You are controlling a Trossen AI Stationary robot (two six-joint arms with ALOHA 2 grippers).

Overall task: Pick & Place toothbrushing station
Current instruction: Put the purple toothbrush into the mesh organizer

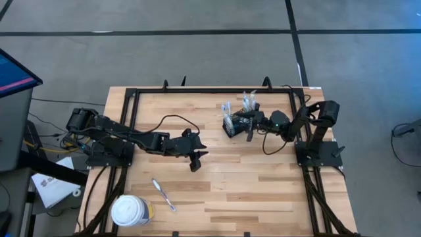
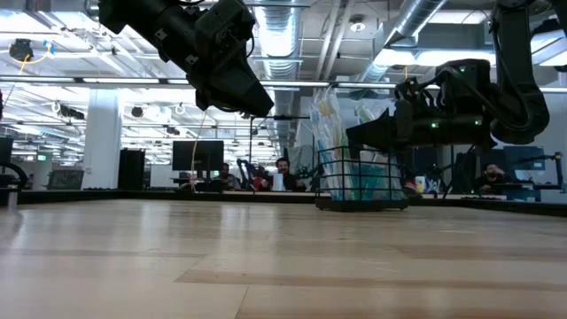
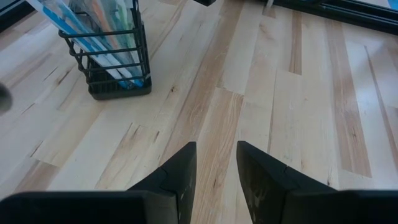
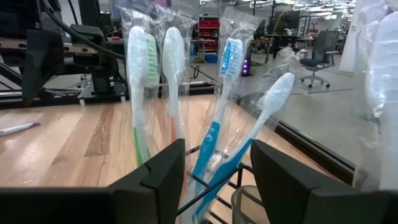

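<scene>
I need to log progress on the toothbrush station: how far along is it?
Done: the caddy stands upright on the table, holding wrapped toothbrushes. In hand: the right gripper is at the caddy, jaws open around its rim; the left gripper hovers apart, empty. Left: one loose toothbrush lies beside the white-lidded tub.

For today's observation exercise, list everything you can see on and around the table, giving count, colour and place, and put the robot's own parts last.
Caddy: one, black wire mesh, far side of the table, right of centre.
Wrapped toothbrushes: several, blue, green and white, upright in the caddy.
Loose toothbrush: one, pale, lying near the front left.
Tub: one, yellowish with white lid, front left corner.
Table: one, light wood.
Left tool: dark, empty, above the table's middle.
Right tool: dark, open, at the caddy.
</scene>
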